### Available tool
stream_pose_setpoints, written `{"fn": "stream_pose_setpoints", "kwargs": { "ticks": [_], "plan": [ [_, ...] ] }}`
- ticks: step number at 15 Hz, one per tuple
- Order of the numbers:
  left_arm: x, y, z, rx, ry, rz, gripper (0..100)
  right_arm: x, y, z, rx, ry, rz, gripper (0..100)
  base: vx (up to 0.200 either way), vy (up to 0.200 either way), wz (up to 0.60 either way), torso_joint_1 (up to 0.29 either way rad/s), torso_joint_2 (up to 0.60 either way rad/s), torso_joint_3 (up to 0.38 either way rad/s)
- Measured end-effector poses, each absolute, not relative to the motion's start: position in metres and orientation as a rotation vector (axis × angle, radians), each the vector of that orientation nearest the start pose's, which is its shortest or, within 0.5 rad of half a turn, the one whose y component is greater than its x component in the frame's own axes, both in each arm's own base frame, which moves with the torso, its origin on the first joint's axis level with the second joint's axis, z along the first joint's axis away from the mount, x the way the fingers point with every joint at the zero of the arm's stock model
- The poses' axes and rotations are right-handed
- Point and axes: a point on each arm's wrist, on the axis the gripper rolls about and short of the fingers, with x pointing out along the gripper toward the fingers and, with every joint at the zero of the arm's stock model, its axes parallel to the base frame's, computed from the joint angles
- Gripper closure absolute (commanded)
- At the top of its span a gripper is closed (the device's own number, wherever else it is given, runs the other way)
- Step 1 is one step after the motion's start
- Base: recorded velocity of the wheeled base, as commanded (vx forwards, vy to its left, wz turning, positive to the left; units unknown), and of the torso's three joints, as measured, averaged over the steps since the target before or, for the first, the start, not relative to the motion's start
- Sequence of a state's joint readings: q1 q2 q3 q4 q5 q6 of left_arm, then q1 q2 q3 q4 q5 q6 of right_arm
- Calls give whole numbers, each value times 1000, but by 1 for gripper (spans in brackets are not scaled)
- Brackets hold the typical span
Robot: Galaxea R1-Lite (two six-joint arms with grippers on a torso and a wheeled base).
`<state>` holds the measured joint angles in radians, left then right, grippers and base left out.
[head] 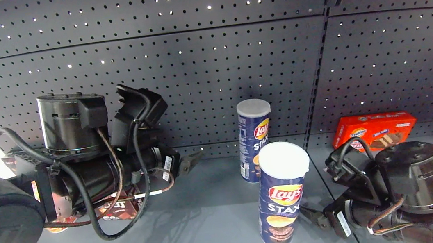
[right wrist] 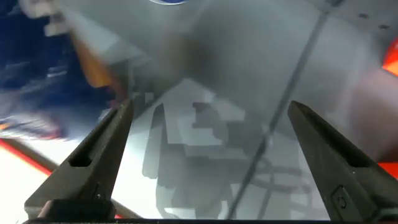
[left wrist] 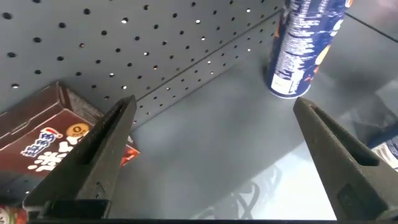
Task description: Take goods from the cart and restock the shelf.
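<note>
1. The front can (head: 283, 196) stands upright near the front edge of the shelf (head: 196, 223). The right gripper (right wrist: 209, 107) sits low at the can's right side with its fingers spread wide and nothing between them. I judge the step in hand to be clearing that arm away from a can already placed.
2. Draw the right gripper straight out to the right and towards you, keeping the fingers apart. The nearer finger is just beside the foot of the can, and a sideways brush could tip so tall and narrow a thing.
3. Do not lift or swing until the fingers are well clear of the can. It stands close to the shelf's front edge and could fall off.
4. Mind the orange boxes (head: 374, 129) behind and to the right of that arm as you pull back.
5. The rear can (head: 255, 139) stands upright behind the front one, close to the back panel, so leave it alone.
6. The left gripper (left wrist: 214, 102) hangs above the shelf with its fingers wide apart and holding nothing. The rear can is ahead of it and well apart, and a brown box (left wrist: 43, 137) lies beside it.
7. Once both arms are clear, the cart is the likely next stop
</note>
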<state>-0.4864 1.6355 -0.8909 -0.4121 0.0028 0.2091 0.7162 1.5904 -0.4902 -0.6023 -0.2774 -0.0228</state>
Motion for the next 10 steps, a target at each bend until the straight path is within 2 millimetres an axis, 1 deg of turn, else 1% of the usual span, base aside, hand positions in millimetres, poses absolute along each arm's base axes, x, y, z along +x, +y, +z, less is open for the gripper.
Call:
{"fn": "stream_pose_setpoints", "kwargs": {
  "ticks": [5, 10],
  "plan": [
    [261, -138, 201, 283, 280, -512, 0, 185, 162, 128, -271, 439, 462, 0, 0, 0, 0, 0, 0, 0],
    [261, -138, 201, 282, 280, -514, 0, 186, 165, 126, -273, 442, 470, 0, 0, 0, 0, 0, 0, 0]
  ]
}}
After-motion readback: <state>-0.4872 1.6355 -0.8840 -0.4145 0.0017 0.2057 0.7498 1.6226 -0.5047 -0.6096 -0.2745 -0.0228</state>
